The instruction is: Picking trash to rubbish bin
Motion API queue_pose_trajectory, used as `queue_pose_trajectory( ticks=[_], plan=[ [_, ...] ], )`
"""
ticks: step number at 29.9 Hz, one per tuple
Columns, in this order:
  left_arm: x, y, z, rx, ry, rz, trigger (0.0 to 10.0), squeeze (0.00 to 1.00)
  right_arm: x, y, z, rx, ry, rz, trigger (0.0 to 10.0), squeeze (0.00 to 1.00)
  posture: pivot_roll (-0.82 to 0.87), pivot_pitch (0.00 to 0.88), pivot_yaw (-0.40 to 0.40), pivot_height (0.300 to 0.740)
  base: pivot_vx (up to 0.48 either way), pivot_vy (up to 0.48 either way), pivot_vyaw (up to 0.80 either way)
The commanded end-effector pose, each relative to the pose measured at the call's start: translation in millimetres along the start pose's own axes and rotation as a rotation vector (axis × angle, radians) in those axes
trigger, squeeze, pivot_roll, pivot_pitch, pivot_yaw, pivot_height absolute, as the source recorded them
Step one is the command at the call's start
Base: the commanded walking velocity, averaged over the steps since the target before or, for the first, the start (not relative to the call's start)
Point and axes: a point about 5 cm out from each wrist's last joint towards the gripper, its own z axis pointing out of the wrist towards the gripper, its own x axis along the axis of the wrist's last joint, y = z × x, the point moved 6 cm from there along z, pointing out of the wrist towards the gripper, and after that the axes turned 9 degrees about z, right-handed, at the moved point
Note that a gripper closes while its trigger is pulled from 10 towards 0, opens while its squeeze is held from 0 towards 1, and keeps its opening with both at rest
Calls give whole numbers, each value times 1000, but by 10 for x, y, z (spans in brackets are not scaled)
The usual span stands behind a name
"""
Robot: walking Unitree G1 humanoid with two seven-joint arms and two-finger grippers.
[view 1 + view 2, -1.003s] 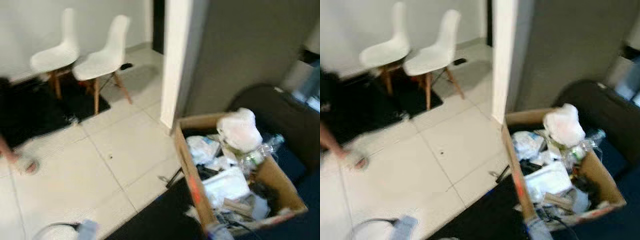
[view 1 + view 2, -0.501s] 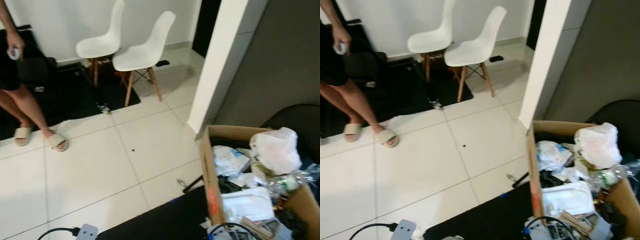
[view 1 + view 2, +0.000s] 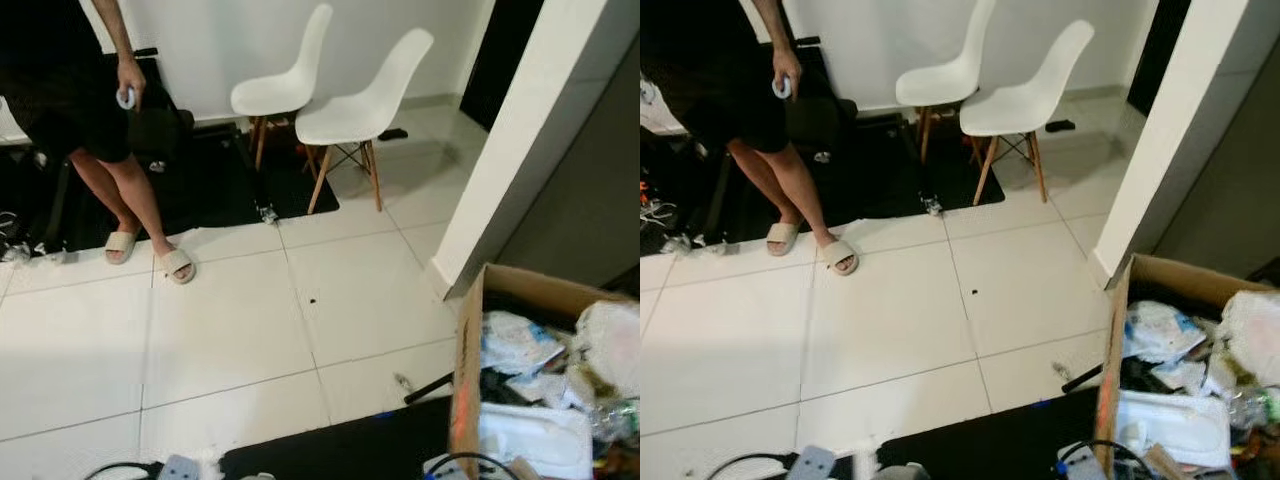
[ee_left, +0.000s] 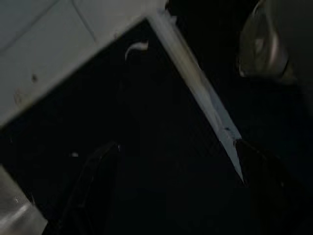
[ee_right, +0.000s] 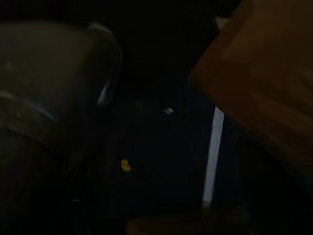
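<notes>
The cardboard box (image 3: 468,370) of trash sits at four o'clock, brimming with a white plastic bag (image 3: 612,345) and crumpled wrappers (image 3: 515,340): light, soft stuff, I'd say, best pinched at a bunched fold. A person (image 3: 740,110) stands at ten o'clock near two white chairs (image 3: 345,105). Both wrist views are murky; whether either pincer is open or holding anything, I can't tell. The box's far side is cut off.

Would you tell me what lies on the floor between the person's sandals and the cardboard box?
Mostly bare white tile, with one small dark speck, between the sandals and the cardboard box, seen in the left eye view.
</notes>
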Motion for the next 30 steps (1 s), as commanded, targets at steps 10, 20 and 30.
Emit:
queue_pose_trajectory(
  ticks=[10, 20, 30],
  plan=[
    [57, -65, -1, 29, 27, 8, 10000, 0, 142, -43, 10, 8, 47, 9, 10000, 0, 126, 6, -16, 740, 0, 0, 0],
    [217, 141, -17, -142, 128, -162, 10000, 0, 165, -46, 11, 11, 48, -9, 10000, 0, 131, 1, -22, 740, 0, 0, 0],
    [288, 60, -13, -102, 150, -158, 10000, 0, 223, -76, 16, 19, 58, -15, 10000, 0, 133, 0, -15, 740, 0, 0, 0]
  ],
)
